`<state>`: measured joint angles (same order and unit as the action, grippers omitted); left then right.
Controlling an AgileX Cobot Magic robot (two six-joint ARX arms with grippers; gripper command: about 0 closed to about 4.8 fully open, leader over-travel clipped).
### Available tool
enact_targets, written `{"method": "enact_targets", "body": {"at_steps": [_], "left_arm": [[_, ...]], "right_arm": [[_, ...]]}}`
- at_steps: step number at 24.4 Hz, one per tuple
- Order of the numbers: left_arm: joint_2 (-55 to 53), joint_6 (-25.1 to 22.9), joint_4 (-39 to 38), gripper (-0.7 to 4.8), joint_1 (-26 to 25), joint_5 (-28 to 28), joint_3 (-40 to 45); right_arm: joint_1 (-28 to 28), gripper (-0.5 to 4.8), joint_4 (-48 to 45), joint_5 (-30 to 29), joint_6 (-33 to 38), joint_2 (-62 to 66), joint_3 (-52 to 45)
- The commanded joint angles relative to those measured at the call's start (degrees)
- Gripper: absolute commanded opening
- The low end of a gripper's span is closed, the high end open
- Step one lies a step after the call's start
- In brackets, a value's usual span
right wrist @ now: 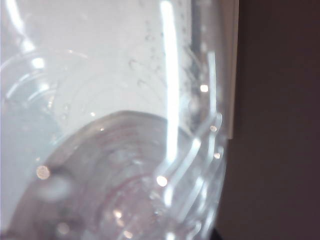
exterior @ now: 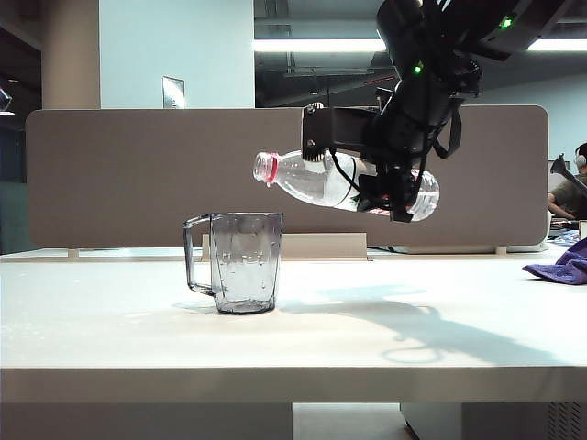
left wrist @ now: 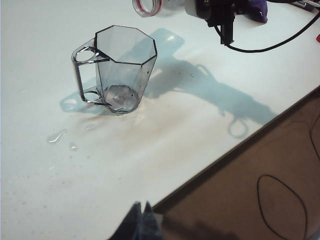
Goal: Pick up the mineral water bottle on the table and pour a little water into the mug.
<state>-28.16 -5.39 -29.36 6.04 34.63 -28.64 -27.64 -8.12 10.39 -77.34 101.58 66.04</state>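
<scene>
Clear plastic fills the right wrist view: the mineral water bottle [right wrist: 115, 150], a tall transparent bottle with a red neck ring, is pressed so close to that camera that only its ribbed wall and droplets inside can be made out. In the exterior view the right hand [exterior: 390, 188] is clamped round the bottle [exterior: 307, 179] near its base end and holds it in the air almost on its side, the open red-ringed mouth pointing toward the left of that view and tipped slightly upward. The mouth hangs above and a little to the right of the mug [exterior: 243, 261], apart from its rim.

The mug, a transparent grey-tinted plastic one with faceted sides and an angular handle, stands upright on the wide off-white desk [exterior: 110, 321], its handle turned toward the left of the exterior view. The left wrist view looks down into the mug [left wrist: 122, 70]; whether it holds any water cannot be told. Small puddles of water [left wrist: 57, 136] lie on the desk [left wrist: 160, 150] close to the mug's base. The shadow of the arm and bottle falls across the desk beside the mug.

The left hand [left wrist: 141, 222] appears only as dark finger tips at the edge of its own view, over the desk's front edge and well apart from the mug; the tips are shut on nothing. A purple cloth [exterior: 559, 266] lies at the far right of the desk.
</scene>
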Motion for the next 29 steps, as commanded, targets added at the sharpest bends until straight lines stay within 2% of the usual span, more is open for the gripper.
{"method": "enact_targets", "body": {"at_steps": [1, 4, 13, 19, 29], "left_arm": [[0.0, -0.2, 0.7, -0.05, 0.0, 0.1, -0.2], [0.0, -0.2, 0.7, -0.05, 0.0, 0.1, -0.2], [0.0, -0.2, 0.7, -0.05, 0.0, 0.1, -0.2], [0.0, -0.2, 0.7, -0.05, 0.0, 0.1, -0.2], [0.0, -0.2, 0.7, -0.05, 0.0, 0.1, -0.2]], "right_arm": [[-0.1, 2.29, -4.0, 0.2, -3.9, -0.7, 0.4], [-0.1, 2.29, -6.7, 0.2, -4.6, -0.7, 0.4], [-0.1, 2.29, -10.7, 0.0, -14.5, -0.6, 0.4], [-0.1, 2.3, -15.1, 0.0, -15.0, -0.6, 0.4], [0.2, 2.3, -15.3, 0.0, -19.1, -0.6, 0.4]]}}
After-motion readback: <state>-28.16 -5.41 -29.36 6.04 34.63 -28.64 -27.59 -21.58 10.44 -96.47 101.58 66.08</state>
